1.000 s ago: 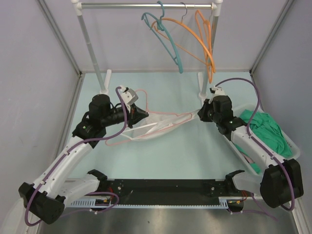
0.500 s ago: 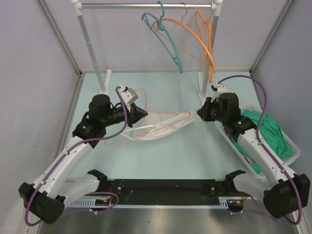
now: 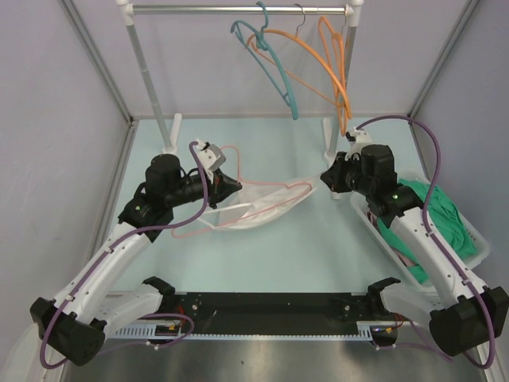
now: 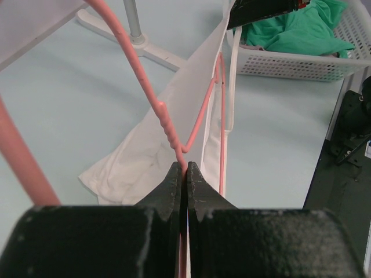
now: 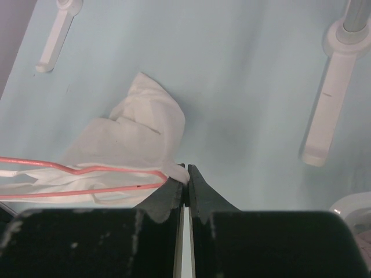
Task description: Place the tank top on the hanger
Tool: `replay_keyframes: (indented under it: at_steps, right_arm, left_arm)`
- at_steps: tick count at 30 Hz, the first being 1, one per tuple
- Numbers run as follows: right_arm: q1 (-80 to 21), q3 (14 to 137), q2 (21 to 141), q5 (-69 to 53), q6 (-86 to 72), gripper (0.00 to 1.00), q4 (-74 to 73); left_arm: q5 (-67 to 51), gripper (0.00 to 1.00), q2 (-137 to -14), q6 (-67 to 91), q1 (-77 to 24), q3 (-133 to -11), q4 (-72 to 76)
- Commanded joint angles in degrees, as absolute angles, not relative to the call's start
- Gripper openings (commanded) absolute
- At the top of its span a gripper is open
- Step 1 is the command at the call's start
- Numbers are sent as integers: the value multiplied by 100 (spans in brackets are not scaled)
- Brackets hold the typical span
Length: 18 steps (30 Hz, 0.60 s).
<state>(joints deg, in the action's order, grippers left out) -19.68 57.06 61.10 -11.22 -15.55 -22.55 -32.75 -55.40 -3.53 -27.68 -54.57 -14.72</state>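
A pale teal table (image 3: 318,263) fills the cell, with a white clothes rail (image 3: 238,9) standing at its far edge. A teal hanger (image 3: 292,107) and orange hangers (image 3: 343,103) hang on the rail. Both arms reach inward over the middle of the table from the near edge, facing each other. Beside the right arm sits a white mesh basket (image 3: 477,236) holding a crumpled green garment (image 3: 437,208).

The tank top (image 3: 262,208) hangs between the two arms. Its bulk hangs above the table just right of the left arm, and one narrow end is drawn up and stretched toward the right arm. The hanger (image 4: 160,107) runs through the same spot, tilted, with its hook up by the left wrist and one shoulder arm lying along the white cloth.

The left gripper (image 3: 231,187) is clenched on the hanger, the thin pink bar passing straight into its closed tips. The right gripper (image 3: 326,177) is pinched tight on the tank top, a strip of white fabric caught between its fingers, close beside the end of the hanger
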Motion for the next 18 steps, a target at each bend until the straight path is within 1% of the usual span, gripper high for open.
replay_keyframes:
  at_steps: [1, 6, 11, 18]
  right_arm:
    - [-1951, 6117, 6301, -1143, -1371, 8, -2109]
    - [-1951, 6275, 6565, -1099, -1310, 8, -2057]
    - [-1960, 6381, 6688, -1353, -1441, 7, -1890]
    - [-2249, 6688, 6741, -1345, -1450, 6, -1916]
  left_arm:
    - [-3436, 2, -5502, -413, -2812, -5493, -1380]
    - [-3463, 2, -5493, -404, -2821, -5484, -1380]
    - [-3472, 2, -5546, -413, -2848, -5493, -1389]
    - [-3463, 2, -5546, -413, -2856, -5493, -1380]
